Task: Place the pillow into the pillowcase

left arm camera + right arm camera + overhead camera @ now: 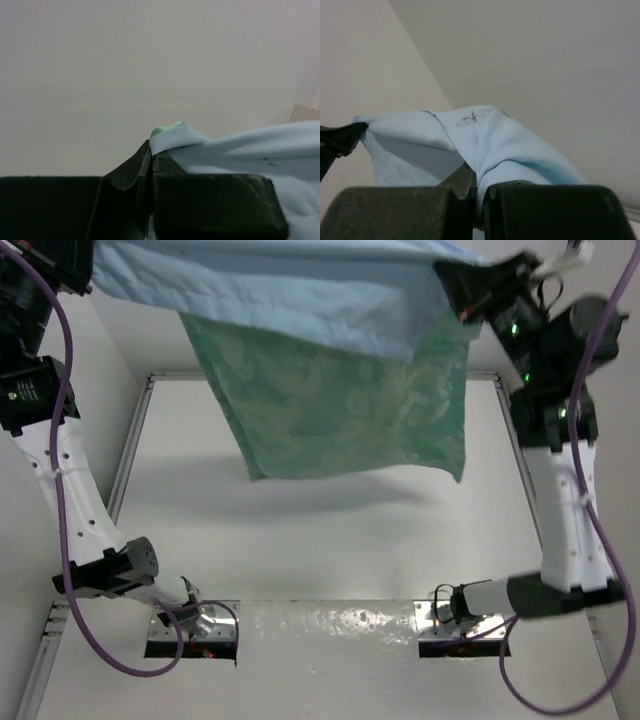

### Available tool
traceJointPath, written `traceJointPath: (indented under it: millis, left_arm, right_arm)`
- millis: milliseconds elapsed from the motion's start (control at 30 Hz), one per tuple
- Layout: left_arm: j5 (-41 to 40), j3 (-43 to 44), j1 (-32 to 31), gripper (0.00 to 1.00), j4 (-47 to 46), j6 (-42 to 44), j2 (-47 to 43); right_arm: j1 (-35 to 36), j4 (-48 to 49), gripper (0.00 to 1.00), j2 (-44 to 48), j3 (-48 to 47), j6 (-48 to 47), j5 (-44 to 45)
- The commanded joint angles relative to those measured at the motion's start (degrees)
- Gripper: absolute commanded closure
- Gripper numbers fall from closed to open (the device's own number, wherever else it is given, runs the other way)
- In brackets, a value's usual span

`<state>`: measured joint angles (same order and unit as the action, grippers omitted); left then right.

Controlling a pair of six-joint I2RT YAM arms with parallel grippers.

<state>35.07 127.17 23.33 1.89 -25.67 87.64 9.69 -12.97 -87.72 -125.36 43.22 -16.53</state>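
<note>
Fabric spans the top of the overhead view: the large, thin rectangular pillowcase [330, 390], plain light blue on one face and sea-green with a pale floral damask pattern on the other, hangs in the air above the white table [330, 550]. Its upper edge is pulled into a nearly straight line between the two arms. The blue layer lies along the top and the green layer drops lower beneath it, its left edge slanting inward toward the bottom hem. The left fingers [156, 167] are clenched on a bunched blue corner, with a sliver of green peeping out just above the pinch. The right fingers [466, 184] are likewise clamped tight on a gathered fold of blue cloth, which rises from between them and spreads away to the left. Purple cables [65, 390] loop along both arms. A soft shadow of the cloth lies on the table below.
</note>
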Motion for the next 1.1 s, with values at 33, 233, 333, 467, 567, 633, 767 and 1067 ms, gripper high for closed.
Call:
traceJointPath:
  millis: [33, 233, 333, 467, 567, 633, 767, 1067]
  left_arm:
    - [-4.5, -2.4, -1.4, 1.00, 2.9, 3.8, 1.6]
    - [-11.5, 11.4, -10.8, 1.00, 1.9, 9.0, 11.9]
    - [-14.6, 13.7, -17.0, 1.00, 2.9, 13.1, 16.2]
    - [-20.2, 16.1, -22.0, 1.00, -3.4, 15.1, 22.0]
    - [-22.5, 21.6, -24.7, 1.00, -5.3, 16.0, 27.0]
    - [-25.4, 22.1, -26.8, 1.00, -5.4, 16.9, 28.2]
    - [-24.3, 20.8, -27.7, 1.00, -2.1, 17.1, 30.4]
    - [-26.4, 2.1, -25.1, 1.00, 9.3, 33.0, 28.3]
  right_arm:
    - [-0.9, 19.3, 1.00, 13.4, 29.1, 2.1, 8.0]
    - [-3.2, 7.3, 1.00, -12.0, -15.1, -6.0, 11.8]
    - [-9.3, 22.7, 1.00, -13.3, -7.9, 0.6, 14.4]
    - [-12.7, 25.6, 1.00, -19.6, -16.5, -3.6, 20.7]
    - [-12.3, 28.7, 1.00, -14.4, -12.7, -8.8, 18.7]
    - [-7.4, 29.5, 1.00, -8.8, -7.2, -18.1, 17.8]
    - [8.0, 22.6, 1.00, 4.2, 11.5, -33.2, 15.0]
    - [34.3, 22.3, 0.52, 15.5, 55.3, -32.9, 2.8]
